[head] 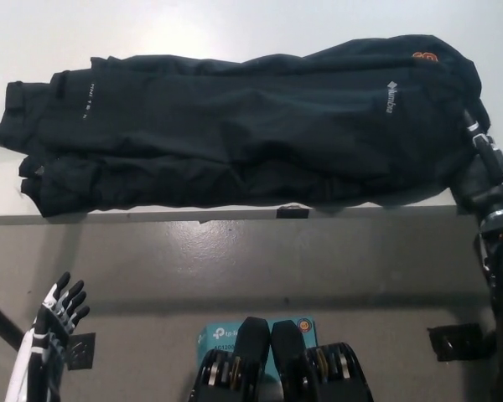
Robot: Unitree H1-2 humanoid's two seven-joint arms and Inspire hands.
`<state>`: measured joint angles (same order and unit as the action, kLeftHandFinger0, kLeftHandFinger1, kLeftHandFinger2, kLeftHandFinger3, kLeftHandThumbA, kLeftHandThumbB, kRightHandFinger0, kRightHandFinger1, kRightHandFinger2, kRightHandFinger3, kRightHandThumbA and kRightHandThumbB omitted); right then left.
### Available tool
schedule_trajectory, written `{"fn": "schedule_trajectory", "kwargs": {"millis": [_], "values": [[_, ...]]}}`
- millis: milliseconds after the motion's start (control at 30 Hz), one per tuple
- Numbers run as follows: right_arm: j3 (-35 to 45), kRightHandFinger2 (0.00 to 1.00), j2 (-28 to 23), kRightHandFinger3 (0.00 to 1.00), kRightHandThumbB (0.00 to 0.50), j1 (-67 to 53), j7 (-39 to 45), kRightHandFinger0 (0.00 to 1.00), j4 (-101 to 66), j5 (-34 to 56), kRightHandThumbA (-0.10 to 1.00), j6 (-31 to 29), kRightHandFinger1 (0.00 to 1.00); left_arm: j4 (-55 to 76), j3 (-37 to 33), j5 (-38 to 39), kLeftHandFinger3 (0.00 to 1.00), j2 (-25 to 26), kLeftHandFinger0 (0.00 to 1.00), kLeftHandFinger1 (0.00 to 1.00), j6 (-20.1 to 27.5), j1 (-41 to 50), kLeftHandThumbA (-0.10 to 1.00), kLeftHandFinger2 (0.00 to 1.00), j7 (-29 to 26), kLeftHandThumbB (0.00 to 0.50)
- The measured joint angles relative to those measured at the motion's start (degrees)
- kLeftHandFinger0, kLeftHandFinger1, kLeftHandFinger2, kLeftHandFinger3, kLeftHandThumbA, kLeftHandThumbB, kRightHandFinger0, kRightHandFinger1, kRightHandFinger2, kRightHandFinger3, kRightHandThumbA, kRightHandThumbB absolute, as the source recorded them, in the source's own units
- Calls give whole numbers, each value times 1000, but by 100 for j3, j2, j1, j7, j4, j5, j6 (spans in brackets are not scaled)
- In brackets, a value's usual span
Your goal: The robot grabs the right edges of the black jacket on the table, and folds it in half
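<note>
The black jacket (243, 130) lies flat across the white table (235, 25), stretched from left to right, with a white logo and an orange mark near its right end. My black right hand (484, 163) reaches up from the lower right and lies against the jacket's right edge, partly merging with the dark cloth, so its hold is unclear. My white left hand (52, 322) rests low at the lower left, below the table, open and holding nothing.
The table's front edge (151, 216) runs across the middle of the picture, with grey floor below it. A teal box (218, 335) lies on the floor at the bottom middle. A small black fitting (457, 342) sits on the floor at the lower right.
</note>
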<state>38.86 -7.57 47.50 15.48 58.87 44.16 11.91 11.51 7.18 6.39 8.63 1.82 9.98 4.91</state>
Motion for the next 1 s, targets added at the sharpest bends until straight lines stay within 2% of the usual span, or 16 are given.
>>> {"fn": "schedule_trajectory", "kwargs": {"millis": [233,267,300,333,367,400,433,467,500,533,633,767,800,833,900,1000], "values": [[50,1000,129,1000,440,49,6,1000,18,199,1000,369,1000,0,4,10,1000,17,1000,1000,0,16,1000,1000,55,239],[40,1000,149,1000,440,64,2,1000,18,205,942,408,1000,0,6,12,1000,17,1000,1000,0,15,1000,1000,56,238],[35,1000,163,1000,431,77,-11,1000,14,209,777,450,1000,0,7,12,1000,18,1000,1000,0,13,1000,1000,57,242],[33,1000,181,1000,374,91,-41,879,2,212,589,476,966,0,9,13,1000,20,1000,1000,0,12,1000,1000,58,257],[22,714,195,963,342,109,-88,342,-11,211,286,506,464,0,12,18,1000,21,1000,1000,0,11,1000,1000,58,259],[7,374,201,472,274,128,-165,32,-17,205,-37,522,98,1,13,21,1000,21,1000,1000,0,12,1000,1000,58,254],[-2,275,204,330,188,142,-269,1,-20,184,-97,531,10,1,14,21,1000,21,1000,1000,-1,13,1000,1000,57,251],[-26,262,214,304,154,163,-435,0,-47,144,-99,516,2,0,13,20,1000,21,1000,1000,-2,14,1000,1000,57,250],[-77,340,227,356,109,185,-571,0,-96,91,-100,485,0,0,13,20,1000,21,1000,1000,-3,14,1000,1000,57,245],[-114,498,240,738,89,203,-676,0,-136,41,-100,461,5,0,12,20,1000,21,1000,1000,-4,13,1000,1000,57,243],[-254,625,349,924,97,233,-1086,0,-352,-130,-100,324,44,0,11,20,1000,22,1000,1000,-4,13,1000,1000,58,252],[-360,642,484,1000,90,247,-1517,0,-575,-307,-100,127,47,0,9,20,1000,40,1000,1000,-3,13,1000,1000,62,230],[-371,641,499,860,74,247,-1578,0,-611,-339,-100,89,44,0,9,20,1000,45,1000,1000,-3,12,1000,1000,63,235],[-392,686,527,816,55,247,-1668,0,-666,-385,-100,36,97,0,7,20,1000,55,1000,1000,-3,11,1000,1000,68,250],[-428,700,556,958,53,247,-1803,0,-729,-460,-100,-67,136,1,0,20,1000,61,1000,1000,-3,8,1000,1000,77,256],[-469,704,571,1000,47,247,-1976,0,-805,-533,-100,-179,155,1,-17,20,1000,61,1000,1000,-4,8,1000,1000,83,262]]}}
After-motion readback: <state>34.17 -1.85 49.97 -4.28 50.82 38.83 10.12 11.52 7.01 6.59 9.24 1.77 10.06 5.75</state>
